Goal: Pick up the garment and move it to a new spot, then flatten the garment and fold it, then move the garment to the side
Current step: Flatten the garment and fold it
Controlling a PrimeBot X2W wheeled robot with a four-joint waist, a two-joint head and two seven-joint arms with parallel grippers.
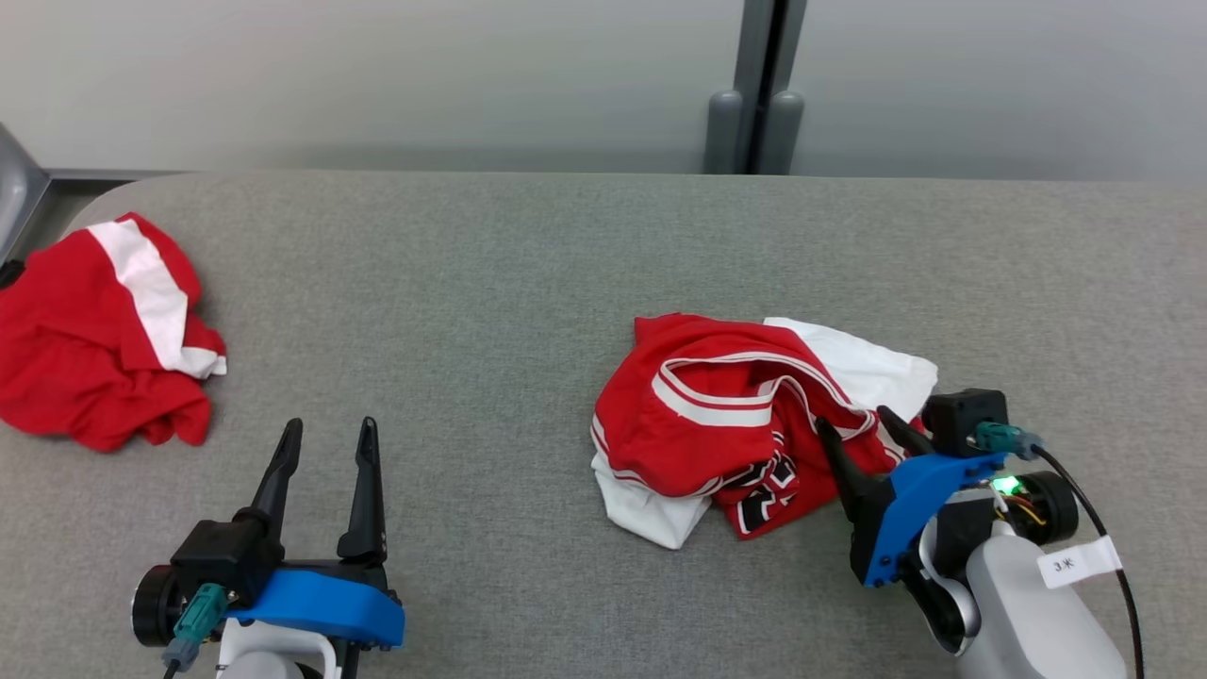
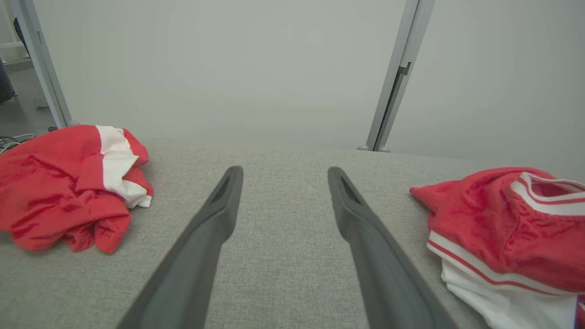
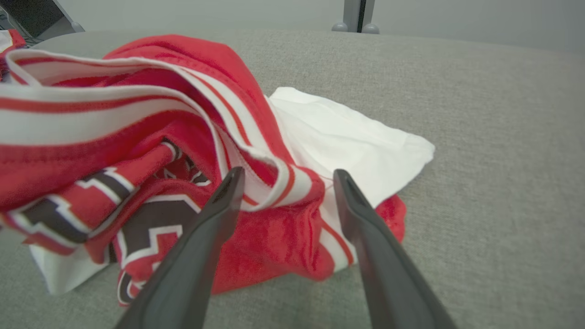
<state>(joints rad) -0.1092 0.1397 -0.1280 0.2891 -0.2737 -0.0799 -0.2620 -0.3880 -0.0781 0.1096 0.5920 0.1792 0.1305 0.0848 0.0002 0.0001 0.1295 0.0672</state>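
A crumpled red shirt (image 1: 104, 330) is lying at the left edge of the grey table (image 1: 528, 255). Near the front edge, the left gripper (image 1: 330, 426) is pointing toward the far edge, its fingers standing apart and holding nothing. Right of the middle, the red-and-white jersey (image 1: 745, 415) is lying bunched up. The right gripper (image 1: 853, 419) is pointing into its near right side, fingers spread, with a striped fold sitting between them unclamped.

Red garment (image 1: 745, 415) with white stripes and black lettering; grey table (image 1: 528, 283); red-and-white second garment (image 1: 94, 330).
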